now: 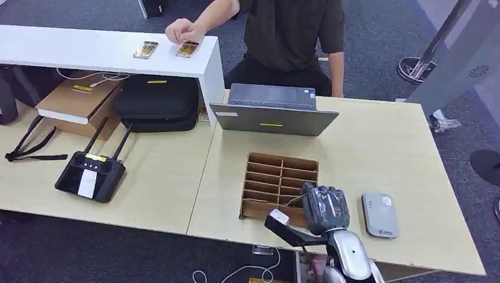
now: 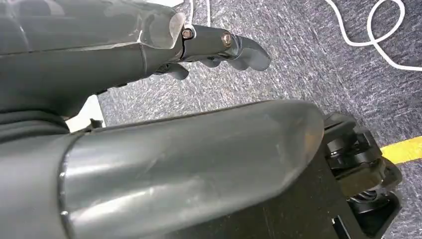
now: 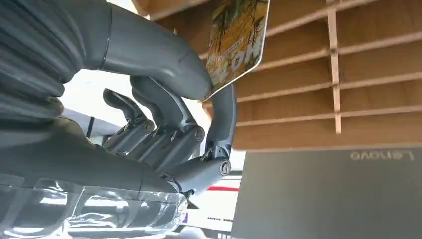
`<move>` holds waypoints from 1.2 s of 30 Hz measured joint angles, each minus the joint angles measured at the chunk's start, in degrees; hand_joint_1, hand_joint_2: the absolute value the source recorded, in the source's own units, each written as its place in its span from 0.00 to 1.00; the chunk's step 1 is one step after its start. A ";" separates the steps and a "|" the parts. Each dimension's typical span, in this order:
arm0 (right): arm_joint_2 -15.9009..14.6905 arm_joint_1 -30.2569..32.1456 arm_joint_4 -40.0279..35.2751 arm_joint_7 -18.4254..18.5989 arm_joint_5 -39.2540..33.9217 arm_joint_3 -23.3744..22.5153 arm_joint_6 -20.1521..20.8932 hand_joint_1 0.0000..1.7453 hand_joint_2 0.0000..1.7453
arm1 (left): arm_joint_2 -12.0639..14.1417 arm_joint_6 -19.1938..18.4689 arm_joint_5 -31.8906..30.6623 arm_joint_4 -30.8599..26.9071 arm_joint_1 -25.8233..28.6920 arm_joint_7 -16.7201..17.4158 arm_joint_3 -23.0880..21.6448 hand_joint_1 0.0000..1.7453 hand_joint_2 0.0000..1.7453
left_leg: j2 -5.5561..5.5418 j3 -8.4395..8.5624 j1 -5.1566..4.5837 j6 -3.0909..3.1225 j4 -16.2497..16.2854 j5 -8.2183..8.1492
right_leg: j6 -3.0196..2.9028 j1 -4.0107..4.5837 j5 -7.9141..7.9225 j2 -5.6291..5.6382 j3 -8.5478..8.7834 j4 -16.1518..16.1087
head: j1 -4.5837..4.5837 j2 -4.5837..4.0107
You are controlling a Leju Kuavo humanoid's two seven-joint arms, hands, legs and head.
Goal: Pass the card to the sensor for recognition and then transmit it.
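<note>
The pale wooden table [image 1: 383,147] is seen beneath the right hand [image 1: 324,206], which is raised over its near edge. Just beyond the hand, a grey laptop [image 1: 272,119] is stood with its lid towards the robot, and a person in a dark shirt [image 1: 289,35] is seated behind it, one hand laid on the white shelf [image 1: 88,50] far to the hand's left, beside two small cards [image 1: 167,49]. A black controller with two antennas [image 1: 91,171] is placed well to the left of the hand. The brown cardboard divider box with many slots [image 1: 280,177] is found directly under and ahead of the hand. A small grey rounded sensor device [image 1: 379,215] is laid just to the right of the hand, apart from it.

In the right wrist view, a yellow patterned card [image 3: 238,42] is pinched between the thick grey thumb [image 3: 154,55] and a dark finger [image 3: 224,119], the other fingers being curled in below; the card is held over the box's slots. The left hand [image 2: 219,47] is hung over grey carpet, its fingers loosely bent with nothing in them.
</note>
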 joint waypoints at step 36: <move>5.70 10.46 -28.74 -10.94 -9.94 -23.01 -34.45 1.00 1.00 | -0.20 3.89 1.66 0.00 0.56 -2.03 1.46 0.00 0.00 | 0.00 0.00 0.01 0.05 0.01 -0.04 | -0.02 0.01 -0.03 -0.01 -0.01 -0.01 | -0.02 0.00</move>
